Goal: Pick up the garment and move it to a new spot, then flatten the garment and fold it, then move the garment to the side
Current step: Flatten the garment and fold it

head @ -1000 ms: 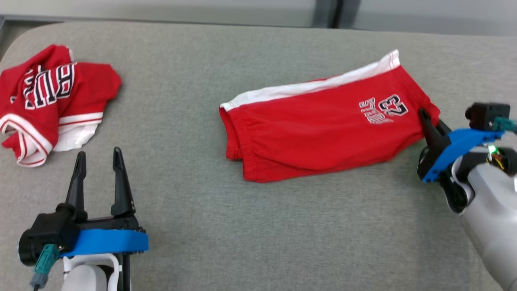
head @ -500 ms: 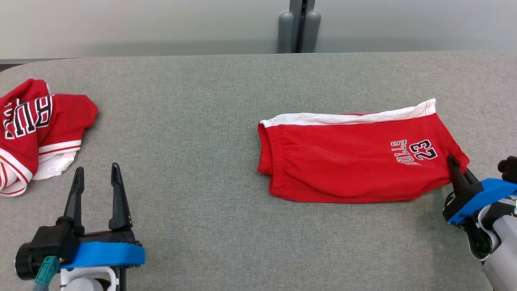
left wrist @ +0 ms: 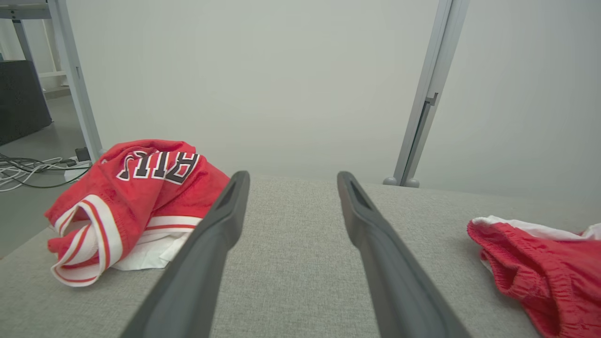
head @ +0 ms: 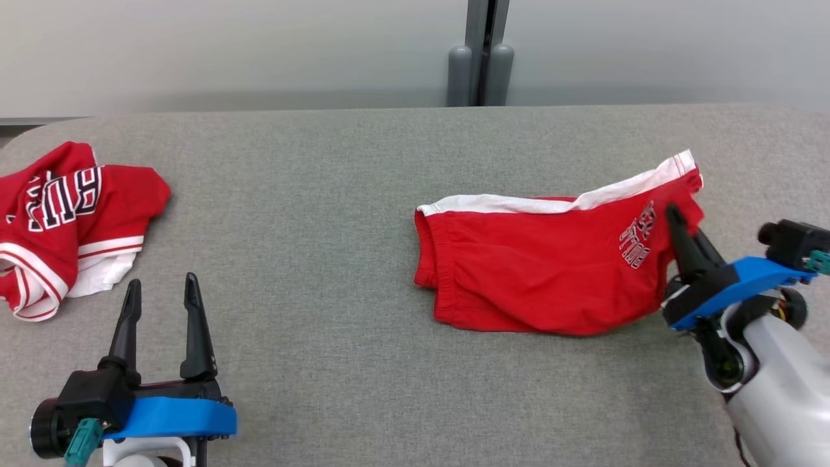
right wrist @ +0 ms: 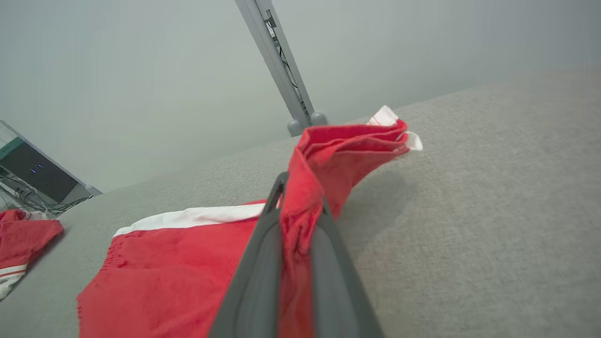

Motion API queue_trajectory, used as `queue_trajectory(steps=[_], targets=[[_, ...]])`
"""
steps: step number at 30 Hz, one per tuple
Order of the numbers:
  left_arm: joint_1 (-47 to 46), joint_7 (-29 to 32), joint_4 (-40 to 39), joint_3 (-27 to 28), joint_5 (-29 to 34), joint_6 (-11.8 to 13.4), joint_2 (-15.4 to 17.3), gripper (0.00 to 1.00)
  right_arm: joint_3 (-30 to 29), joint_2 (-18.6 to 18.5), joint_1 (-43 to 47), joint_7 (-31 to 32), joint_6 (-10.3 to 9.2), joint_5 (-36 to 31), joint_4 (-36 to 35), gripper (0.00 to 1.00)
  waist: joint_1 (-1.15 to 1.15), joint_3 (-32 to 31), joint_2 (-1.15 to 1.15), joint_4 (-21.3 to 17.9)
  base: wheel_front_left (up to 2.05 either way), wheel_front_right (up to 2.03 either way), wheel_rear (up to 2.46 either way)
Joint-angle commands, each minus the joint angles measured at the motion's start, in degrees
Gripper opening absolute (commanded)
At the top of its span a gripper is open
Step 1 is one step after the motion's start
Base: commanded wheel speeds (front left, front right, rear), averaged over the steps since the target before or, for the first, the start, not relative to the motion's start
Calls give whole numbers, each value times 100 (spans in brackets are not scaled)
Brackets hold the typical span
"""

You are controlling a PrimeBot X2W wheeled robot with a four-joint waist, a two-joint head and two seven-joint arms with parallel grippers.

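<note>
Black fingers of the left claw (head: 162, 283) stand apart and empty over the table's (head: 324, 194) front-left corner, well apart from the red shorts (head: 538, 285). The right claw (head: 673, 217), the nearer 1 of the 2, is clamped on their right hem and holds that end raised. Its forearm enters from the front-right corner. The shorts stretch leftward from it, long axis along the front edge.

Left gripper (head: 162, 280): two long, tapering dark fingers (head: 192, 318) rising from a bright blue bracket (head: 172, 418). Beside that bracket sits a round black housing (head: 48, 428) with a teal plug (head: 78, 441). Right gripper (head: 672, 211) matches, and below its bracket there's a glossy pale-grey forearm (head: 778, 389).
</note>
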Motion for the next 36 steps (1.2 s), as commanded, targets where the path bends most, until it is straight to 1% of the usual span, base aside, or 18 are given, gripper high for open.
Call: queue_trajectory(steps=[1, 4, 5, 13, 18, 22, 26, 27, 28, 30, 33, 36], targets=[[26, -14, 12, -15, 8, -41, -7, 100, 38, 99, -80, -29, 3, -77, -154, 0, 0, -29, 1, 30, 0, 0, 0], [47, -15, 19, -53, -32, -40, -6, 100, 143, 269, -181, -30, 3, -190, -374, 0, 0, -78, 1, 113, 0, 0, 0], [47, -15, 19, -53, -32, -40, -6, 100, 143, 269, -181, -30, 3, -190, -374, 0, 0, -78, 1, 113, 0, 0, 0], [98, -14, 30, -154, -93, -44, -8, 100, 572, 802, -316, 125, 3, -358, -640, 0, 0, -154, 1, 401, 0, 0, 0], [64, -14, 44, -199, -119, -45, -7, 100, 905, 1108, -172, 203, 3, -420, -521, 0, 0, -118, 1, 562, 0, 0, 0], [33, -14, 39, -211, -158, -46, -7, 100, 1212, 1227, 11, 174, 3, -572, -333, 0, 0, -77, 1, 640, 0, 0, 0], [50, -14, 11, -184, -165, -25, -8, 100, 1472, 1295, 177, 133, 3, -600, -164, 0, 0, -22, 1, 630, 0, 0, 0], [51, -14, 8, -178, -165, -22, -8, 100, 1546, 1324, 210, 119, 3, -586, -193, 74, 0, -9, 1, 619, 0, 0, 0], [51, -15, 9, -167, -165, -17, -7, 100, 1593, 1345, 260, 101, 3, -526, -208, 100, 0, 1, 1, 603, 0, 0, 0], [48, -14, 11, -160, -157, -4, -9, 100, 1680, 1317, 301, 56, 3, -476, -258, 100, 0, 10, 1, 556, 0, 0, 0], [35, -14, 31, -171, -95, -3, -8, 100, 1661, 1173, 333, -3, 3, -502, -411, 100, 0, -5, 1, 492, 0, 0, 0], [45, -14, 24, -182, -46, 6, -8, 100, 1329, 996, 375, -27, 3, -683, -632, 100, 0, -24, 1, 426, 0, 0, 0]])
